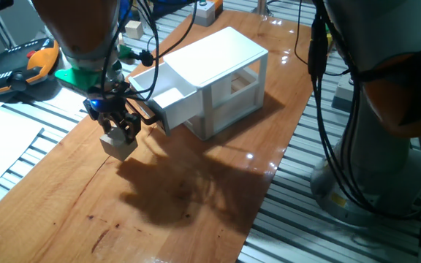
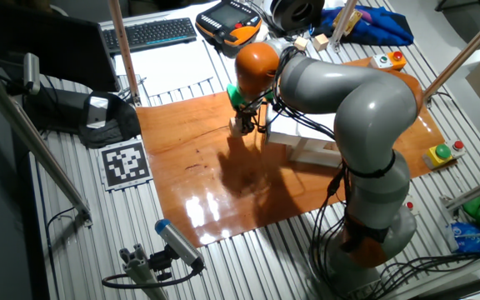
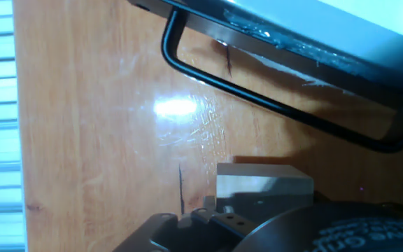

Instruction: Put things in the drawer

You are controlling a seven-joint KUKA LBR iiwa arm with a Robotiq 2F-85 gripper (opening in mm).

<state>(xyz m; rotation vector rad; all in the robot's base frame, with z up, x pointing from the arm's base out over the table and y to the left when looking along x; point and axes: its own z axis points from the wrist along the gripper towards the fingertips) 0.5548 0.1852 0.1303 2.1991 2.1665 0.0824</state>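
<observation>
Pendant first, far left of the one fixed view: a black and orange teach pendant [image 1: 17, 64] lying off the wooden bench [image 1: 159, 197], its labels too small to read. Moving right, the gripper [image 1: 120, 130] hangs just above the bench, clenched on the small pale wooden cube [image 1: 119, 145], which sits between the dark fingers and is off the surface, its shadow cast on the wood to the right below it. Just beside the gripper to the right is the upper drawer [image 1: 168, 91], pulled out of the white cabinet [image 1: 229, 77], its black bar handle facing the gripper. Inside the cabinet's open lower bay something pale and wooden shows, too hidden to name.

Over to the other fixed view: at the left, a printed square marker [image 2: 125, 162] lies on the slatted table, black and white pattern, no legible writing. A keyboard [image 2: 150, 33] sits at the top. Then the grey arm [image 2: 348, 100] curving down to the bench, and at far right a yellow box with a green button [image 2: 443, 153].

Hand view: the cube [image 3: 263, 183] sits at the lower middle against the gripper body, and the black bar handle [image 3: 285, 112] runs across the upper right, close by but apart from the cube.
</observation>
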